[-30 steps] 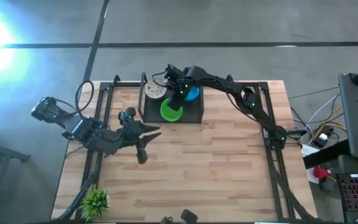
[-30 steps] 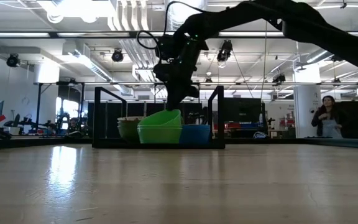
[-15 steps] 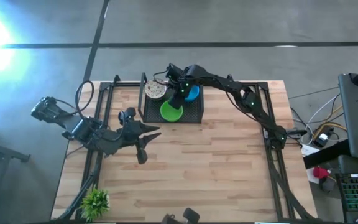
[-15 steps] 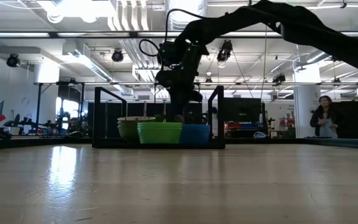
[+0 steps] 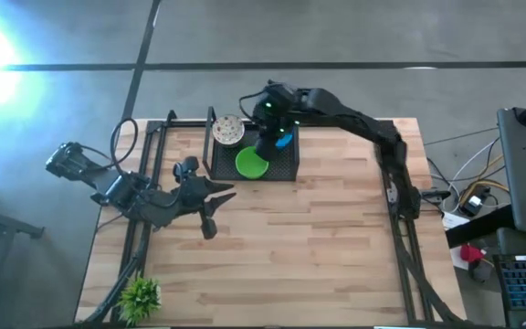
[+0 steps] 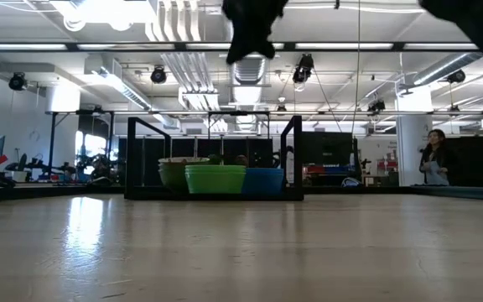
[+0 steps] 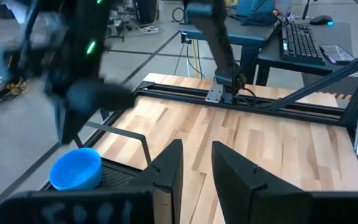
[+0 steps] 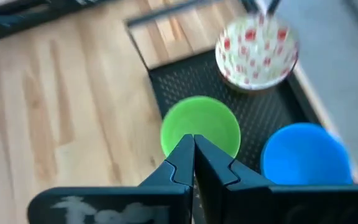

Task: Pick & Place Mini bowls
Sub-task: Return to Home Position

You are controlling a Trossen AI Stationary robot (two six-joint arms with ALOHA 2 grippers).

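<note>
A small spiky green potted plant [image 5: 140, 297] stands at the near left corner of the pale wooden bench [image 5: 318, 247]. Farther in, on the left side, the left arm hovers high over the bench. The left claw [image 7: 196, 149] is empty, its two dark fingers a narrow gap apart, pointing toward the bench's right side.

At the middle of the far edge sits a black wire-mesh tray [image 5: 281, 166] with a raised frame. Inside it are three groups of small round mini bowls. The bright green bowls [image 5: 251, 164] are at the tray's near side, and the bright blue bowls [image 5: 284, 140] are behind them to the right. The white bowls with red speckles [image 5: 227, 132] are in the far left corner. The groups stand just beside one another; how many are nested in each cannot be told.

The right arm reaches in from the bench's right edge. The right claw [image 8: 193, 143] hangs well above the tray, over the green and blue bowls, its fingertips pressed together and holding nothing.

Beyond the bench, at the right of the room, stands a person [image 6: 433, 158].
</note>
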